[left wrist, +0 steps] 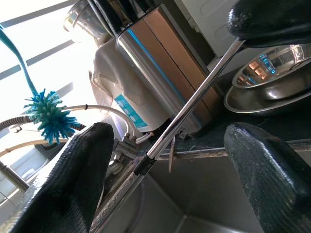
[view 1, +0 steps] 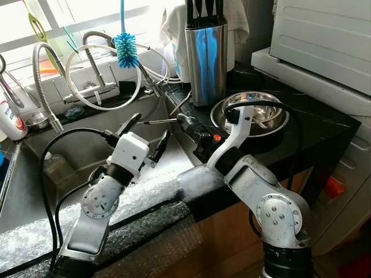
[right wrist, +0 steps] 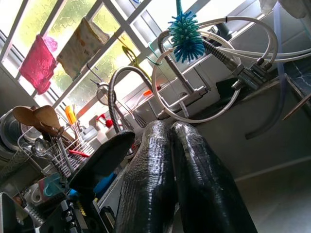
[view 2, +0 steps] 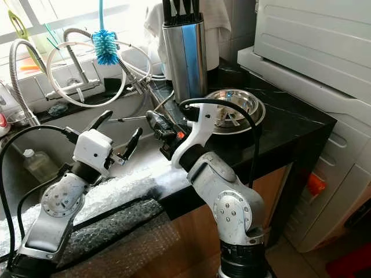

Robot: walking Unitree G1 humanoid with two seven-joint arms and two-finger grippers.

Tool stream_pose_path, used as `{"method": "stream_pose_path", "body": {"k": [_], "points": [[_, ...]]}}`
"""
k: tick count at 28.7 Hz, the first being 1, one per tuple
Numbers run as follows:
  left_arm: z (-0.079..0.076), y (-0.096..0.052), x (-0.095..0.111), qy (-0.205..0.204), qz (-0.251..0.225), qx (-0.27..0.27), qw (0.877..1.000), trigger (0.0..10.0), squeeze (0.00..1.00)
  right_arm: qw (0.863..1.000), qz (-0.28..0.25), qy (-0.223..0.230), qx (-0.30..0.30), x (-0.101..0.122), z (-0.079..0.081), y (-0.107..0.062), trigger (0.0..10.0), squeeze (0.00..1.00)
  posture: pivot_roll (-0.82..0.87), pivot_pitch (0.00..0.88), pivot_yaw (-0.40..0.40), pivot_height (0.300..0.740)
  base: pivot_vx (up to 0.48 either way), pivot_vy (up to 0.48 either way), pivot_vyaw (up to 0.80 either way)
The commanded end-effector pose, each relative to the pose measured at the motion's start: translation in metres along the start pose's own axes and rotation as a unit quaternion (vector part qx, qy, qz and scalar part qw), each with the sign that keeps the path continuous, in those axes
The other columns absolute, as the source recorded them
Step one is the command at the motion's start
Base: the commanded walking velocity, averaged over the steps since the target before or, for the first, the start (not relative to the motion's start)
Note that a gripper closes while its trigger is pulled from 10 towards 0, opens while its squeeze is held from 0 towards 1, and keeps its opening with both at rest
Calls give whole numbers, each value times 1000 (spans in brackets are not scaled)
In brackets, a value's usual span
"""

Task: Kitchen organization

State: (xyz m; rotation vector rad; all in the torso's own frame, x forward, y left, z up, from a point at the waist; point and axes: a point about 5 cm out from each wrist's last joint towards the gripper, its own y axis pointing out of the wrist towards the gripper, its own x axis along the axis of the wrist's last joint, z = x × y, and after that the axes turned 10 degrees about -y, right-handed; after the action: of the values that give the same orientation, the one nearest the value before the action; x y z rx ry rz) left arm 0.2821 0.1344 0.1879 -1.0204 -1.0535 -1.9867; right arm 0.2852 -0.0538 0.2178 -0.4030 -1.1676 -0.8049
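Observation:
My right gripper (view 1: 184,120) reaches from the black counter out over the sink and is shut on a thin metal utensil (view 1: 157,121), which points left. My left gripper (view 1: 152,124) is open over the sink, and the free end of the utensil (left wrist: 189,114) passes between its two fingers (left wrist: 73,179) without touching them. In the right wrist view the right fingers (right wrist: 155,170) are pressed together. A steel bowl (view 1: 258,113) sits on the counter behind the right arm, beside a steel knife block (view 1: 206,55).
The sink (view 1: 87,150) holds a clear bottle (view 1: 55,165), with taps and looped hoses (view 1: 98,81) behind it. A blue bottle brush (view 1: 124,49) hangs above. Bubble wrap (view 1: 145,197) covers the front edge. A white appliance (view 1: 324,40) stands at the right.

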Motion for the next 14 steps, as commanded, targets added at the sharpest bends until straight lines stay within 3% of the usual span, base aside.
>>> {"method": "stream_pose_path", "body": {"k": [1, 8, 14], "points": [[0, 0, -3, 22, 7, -9, 1000, 10000, 0, 1000, -5, -5, 16, 5, 7, 7, 10000, 0, -139, 0, 145, 740, 0, 0, 0], [0, 1, -4, 25, 10, -9, 1000, 10000, 0, 999, 8, 0, 33, -4, 17, 11, 10000, 0, -138, 0, 147, 740, 0, 0, 0], [6, 4, -8, 45, 23, 24, 998, 10000, 0, 998, 17, 15, 52, -13, 29, 13, 10000, 0, -140, 0, 145, 740, 0, 0, 0]]}}
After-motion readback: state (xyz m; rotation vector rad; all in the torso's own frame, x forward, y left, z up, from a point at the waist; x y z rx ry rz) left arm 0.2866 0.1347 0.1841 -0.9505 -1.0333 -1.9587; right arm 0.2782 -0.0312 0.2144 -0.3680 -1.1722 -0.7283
